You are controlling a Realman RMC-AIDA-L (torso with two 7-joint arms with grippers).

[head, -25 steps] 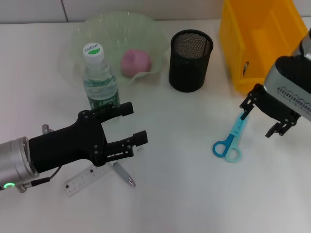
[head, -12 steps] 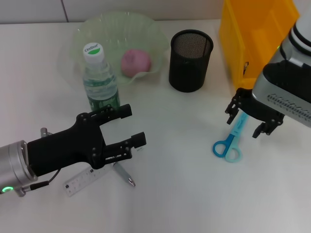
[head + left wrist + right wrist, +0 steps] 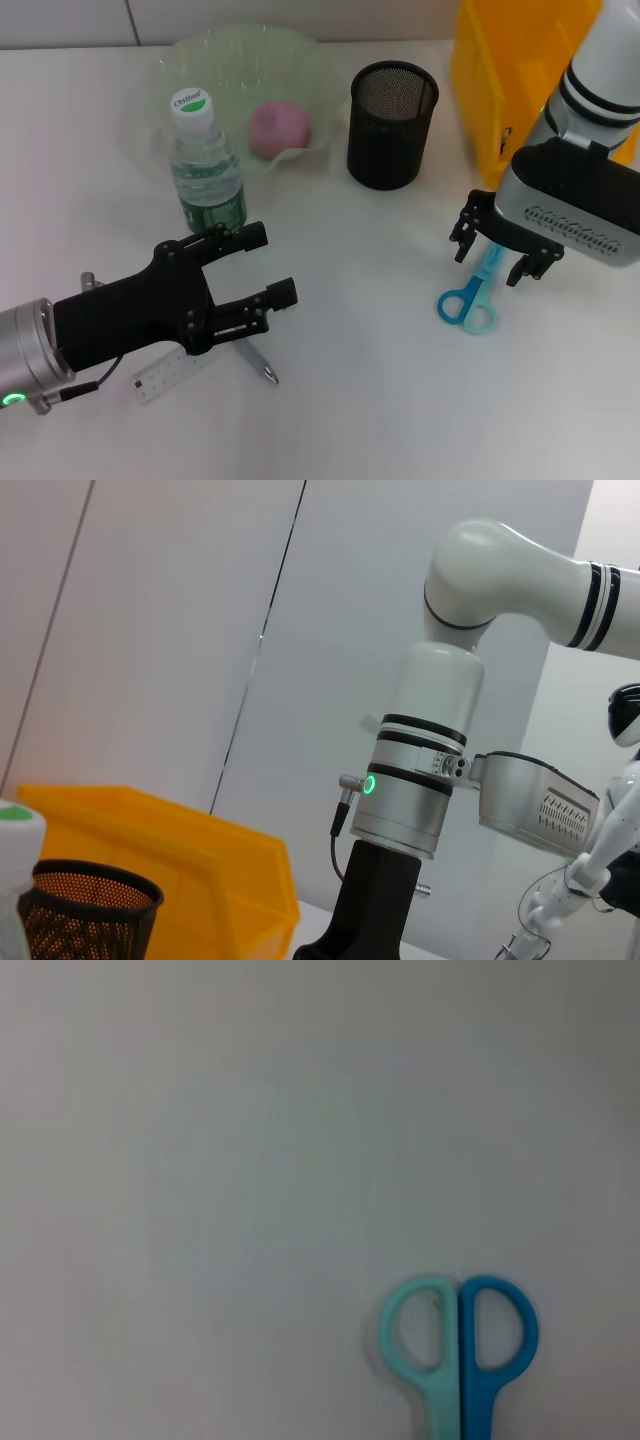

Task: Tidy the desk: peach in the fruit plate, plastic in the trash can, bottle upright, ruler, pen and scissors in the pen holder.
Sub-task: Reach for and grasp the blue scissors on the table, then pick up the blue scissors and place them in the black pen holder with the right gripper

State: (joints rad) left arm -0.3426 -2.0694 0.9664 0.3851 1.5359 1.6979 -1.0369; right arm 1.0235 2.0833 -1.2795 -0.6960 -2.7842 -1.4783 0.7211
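Blue and teal scissors (image 3: 468,302) lie flat on the white desk; their handles also show in the right wrist view (image 3: 459,1341). My right gripper (image 3: 494,252) is open, its fingers on either side of the blade end. My left gripper (image 3: 270,265) is open and empty, above the grey pen (image 3: 256,361) and the clear ruler (image 3: 168,372). The water bottle (image 3: 205,160) stands upright. The pink peach (image 3: 278,128) lies in the green fruit plate (image 3: 315,70). The black mesh pen holder (image 3: 392,125) stands at centre back. The bottle and the yellow bin are plastic.
The yellow bin (image 3: 525,80) stands at the back right, close behind my right arm. The left wrist view shows the pen holder (image 3: 85,910), the yellow bin (image 3: 160,845) and my right arm (image 3: 420,780) beyond them.
My right gripper has moved left and come down over the scissors' blade end. My left gripper has drifted slightly back towards me, still open.
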